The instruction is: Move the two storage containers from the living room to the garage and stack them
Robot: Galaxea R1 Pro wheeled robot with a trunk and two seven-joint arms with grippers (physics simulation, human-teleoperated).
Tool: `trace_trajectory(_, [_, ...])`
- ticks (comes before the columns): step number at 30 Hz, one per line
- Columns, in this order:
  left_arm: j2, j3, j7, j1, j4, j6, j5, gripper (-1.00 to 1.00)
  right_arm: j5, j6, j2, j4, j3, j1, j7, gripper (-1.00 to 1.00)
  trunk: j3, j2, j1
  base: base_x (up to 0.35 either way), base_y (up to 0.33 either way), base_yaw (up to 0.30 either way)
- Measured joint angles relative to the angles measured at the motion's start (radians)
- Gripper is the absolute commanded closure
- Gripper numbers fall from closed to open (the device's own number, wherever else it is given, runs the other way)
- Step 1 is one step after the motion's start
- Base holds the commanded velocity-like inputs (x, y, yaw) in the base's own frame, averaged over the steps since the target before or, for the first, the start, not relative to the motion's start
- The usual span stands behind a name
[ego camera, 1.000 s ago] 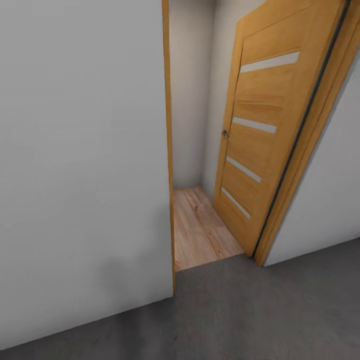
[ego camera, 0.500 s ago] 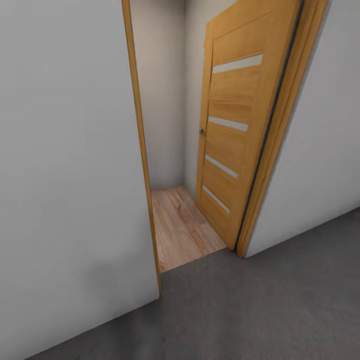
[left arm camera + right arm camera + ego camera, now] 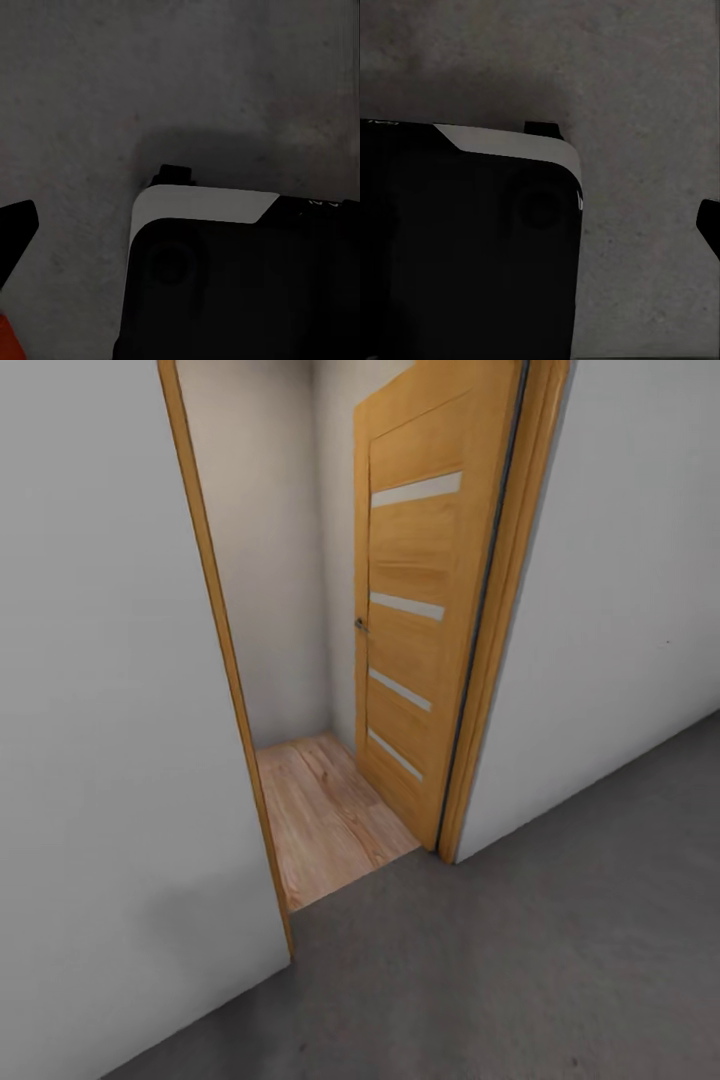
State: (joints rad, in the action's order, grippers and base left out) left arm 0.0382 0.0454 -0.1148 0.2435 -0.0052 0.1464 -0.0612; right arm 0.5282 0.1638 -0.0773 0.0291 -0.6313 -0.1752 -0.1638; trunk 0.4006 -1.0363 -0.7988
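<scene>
Now at the doorway: base on the floor (image 3: 520,980), containers not in sight.
Head view: door (image 3: 410,610) swung open inward past the frame (image 3: 225,660); wood planks (image 3: 320,810) beyond the frame; white wall (image 3: 100,760) close beside the frame. Risk, as I judge it: the base clips the frame or the door edge if it drives through off-centre.
Left wrist view: robot base (image 3: 232,277) over concrete; a black fingertip (image 3: 15,229) and an orange sliver (image 3: 7,341) at the edge, unidentifiable; jaw opening cannot be told.
Right wrist view: base (image 3: 465,247), a dark tip (image 3: 709,221); opening cannot be told.
</scene>
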Motion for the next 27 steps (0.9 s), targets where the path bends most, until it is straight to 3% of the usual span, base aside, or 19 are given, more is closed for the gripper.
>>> trace_trajectory(11, [0.001,-0.001,0.001,0.0,0.0,0.0,0.0,-1.0,0.0,0.0,0.0,0.0,0.0,0.0,0.0,-1.0,0.0,0.0,0.0,0.01,0.0,-0.26])
trace_trajectory(27, [0.002,-0.003,0.002,0.0,0.0,-0.004,0.001,-1.0,-0.002,-0.002,0.001,0.0,0.0,0.0,0.0,-1.0,0.0,0.0,0.001,0.291,0.0,-0.023])
